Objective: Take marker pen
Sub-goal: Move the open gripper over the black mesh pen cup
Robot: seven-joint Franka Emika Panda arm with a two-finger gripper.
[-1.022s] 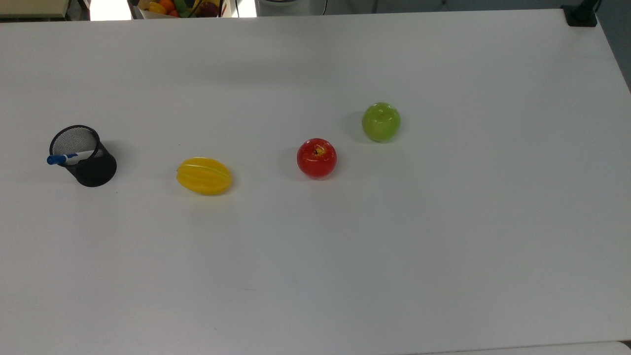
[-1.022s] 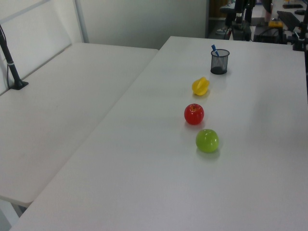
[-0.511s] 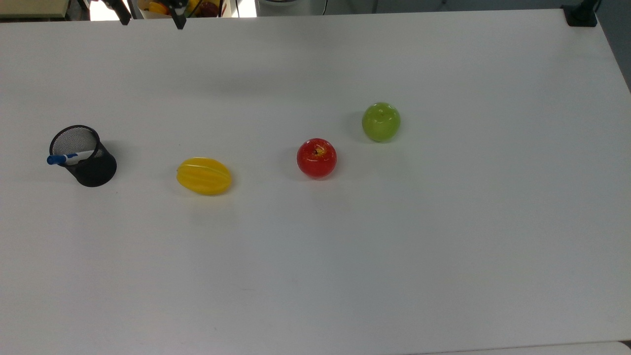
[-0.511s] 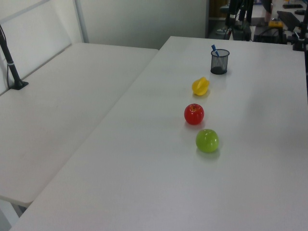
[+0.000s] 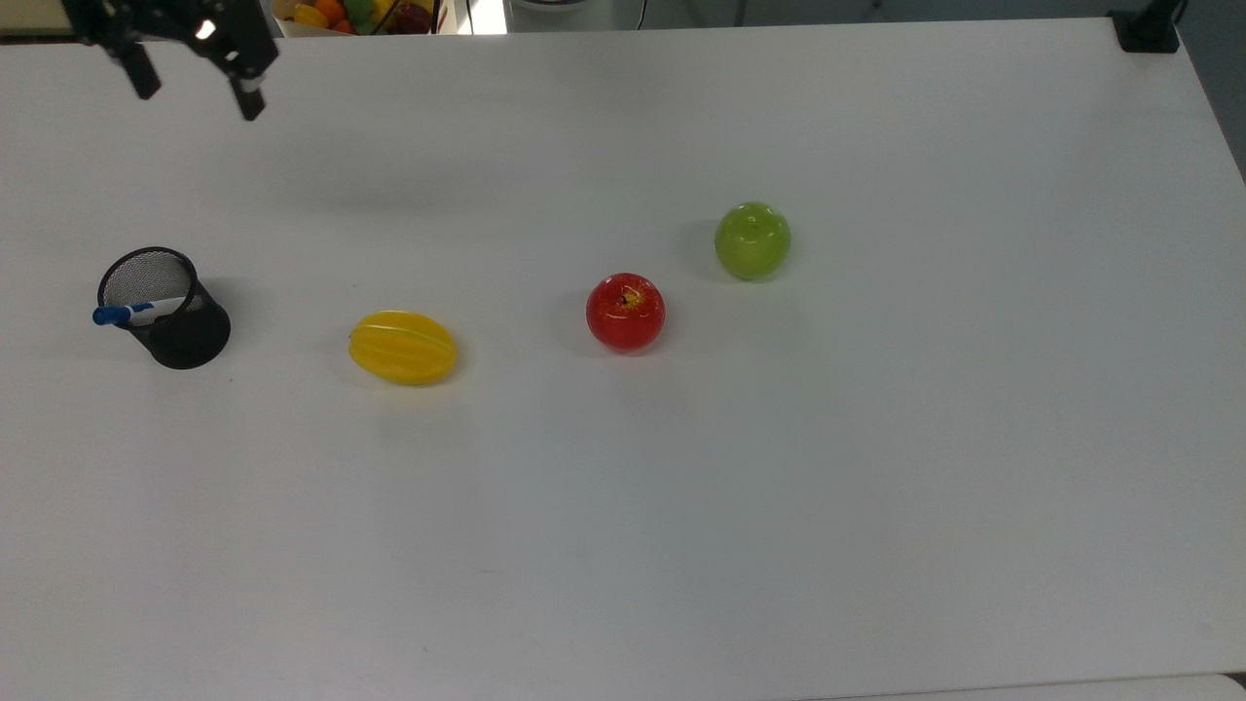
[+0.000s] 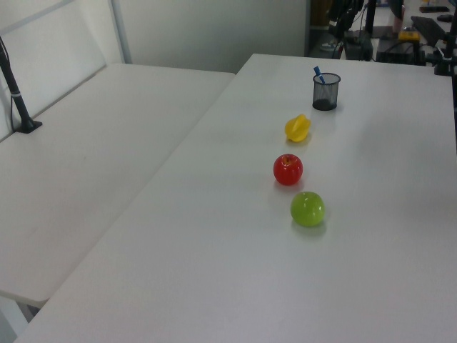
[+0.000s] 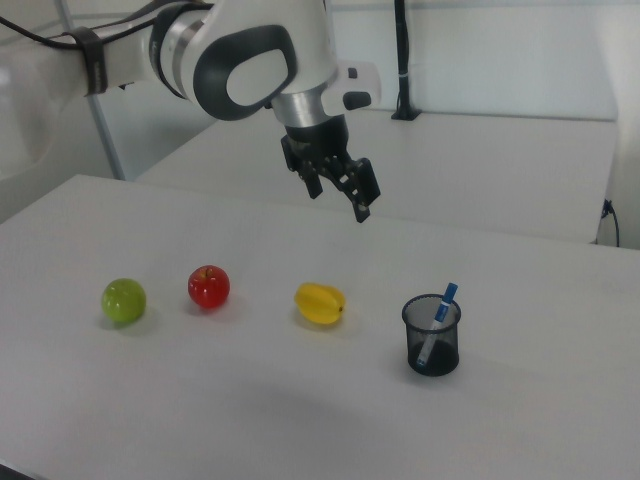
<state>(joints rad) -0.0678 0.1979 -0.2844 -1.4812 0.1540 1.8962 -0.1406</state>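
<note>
Swinging in from the counter's far edge since half a second ago, the gripper [image 5: 195, 86] now hangs high with fingers spread wide and empty — well apart from the marker pen [image 5: 136, 313], which leans blue cap up in the black mesh cup [image 5: 170, 316]. A clean take likely means centring over the cap, descending straight, then pinching without nudging the cup

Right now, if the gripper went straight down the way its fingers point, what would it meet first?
Most likely bare table. In the top view the open gripper hangs well short of the mesh cup holding the marker pen; in the right view nothing lies under it. Depth is unclear.
</note>
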